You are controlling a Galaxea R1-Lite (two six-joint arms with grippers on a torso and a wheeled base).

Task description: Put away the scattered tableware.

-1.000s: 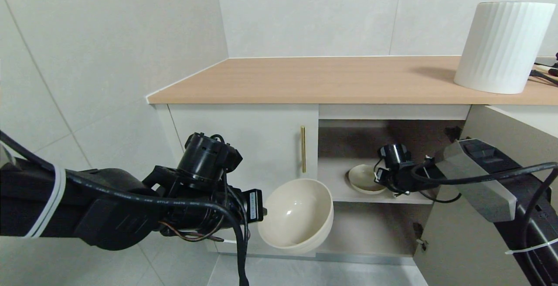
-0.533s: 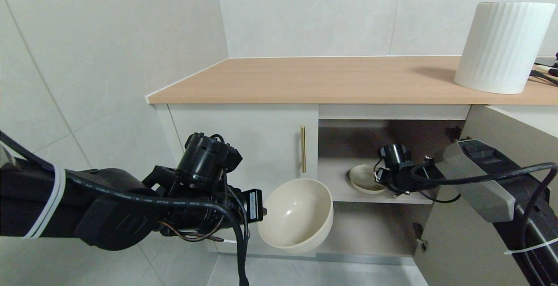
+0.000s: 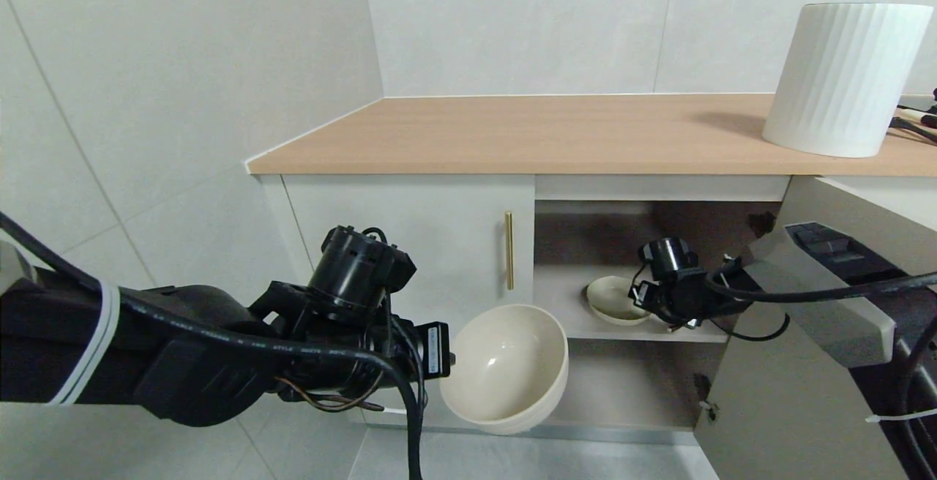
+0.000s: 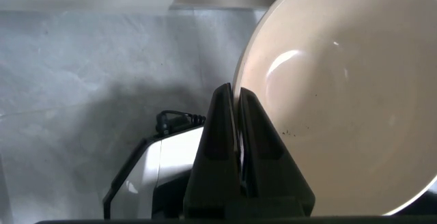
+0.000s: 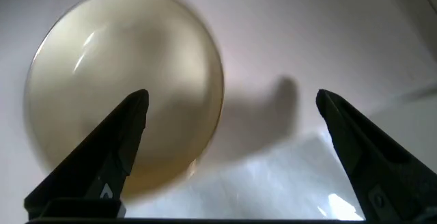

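A large cream bowl (image 3: pixel 505 369) hangs tilted in front of the shut cabinet door, low down; my left gripper (image 3: pixel 448 356) is shut on its rim. In the left wrist view the closed fingers (image 4: pixel 235 142) pinch the edge of the bowl (image 4: pixel 341 94). A small cream dish (image 3: pixel 613 299) rests on the middle shelf (image 3: pixel 564 304) of the open cabinet. My right gripper (image 3: pixel 644 298) is inside the cabinet just right of that dish, open. In the right wrist view its spread fingers (image 5: pixel 109 162) stand over the dish (image 5: pixel 123 135) with nothing held.
The right cabinet door (image 3: pixel 776 363) stands open beside my right arm. The shut left door has a brass handle (image 3: pixel 508 249). A white ribbed container (image 3: pixel 845 77) sits on the wooden countertop (image 3: pixel 527 132). Tiled wall on the left, tiled floor below.
My left arm with the bowl has shifted slightly right and down, toward the cabinet opening. My right arm has drawn back a little, and the dish stays on the shelf.
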